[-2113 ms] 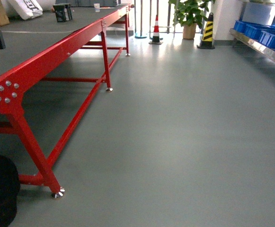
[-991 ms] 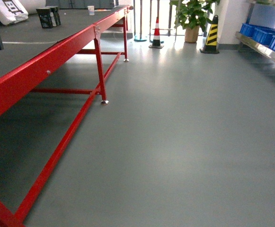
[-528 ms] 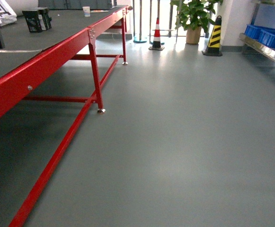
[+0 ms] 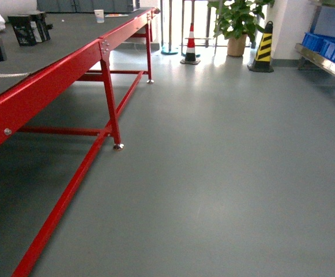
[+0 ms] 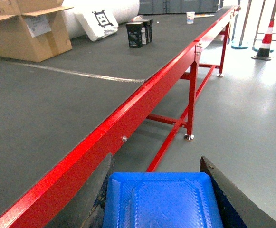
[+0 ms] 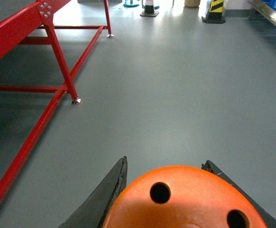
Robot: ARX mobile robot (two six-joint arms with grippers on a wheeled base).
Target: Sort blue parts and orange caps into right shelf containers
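Far left, left wrist view: brown cardboard box (image 5: 26,28) and a white bag with a black square marker (image 5: 99,21) on the dark grey tabletop of the long red-painted steel table (image 4: 46,86). Two small black boxes (image 5: 138,33) stand side by side further along, a white paper cup (image 5: 190,17) near the far end.

Left gripper (image 5: 159,194): dark jaws parted about the width of the load, closed against both sides of a bright blue ribbed plastic part (image 5: 162,199), which fills the gap. It sits just off the table's red edge rail, over the grey floor (image 4: 213,173).

Right gripper (image 6: 168,197): jaws flank a round orange cap with dark holes in its top (image 6: 185,197), clamped on it from left and right. It hangs over open floor, the table's legs off to the left.

Head view, neither gripper in frame. Back centre: red-and-white traffic cone (image 4: 190,43), potted green plant (image 4: 236,23), black-and-yellow striped cone (image 4: 263,49).

Far right: silvery steel shelf rail (image 4: 326,62) carrying bright blue plastic crates (image 4: 328,47), well apart from both grippers.
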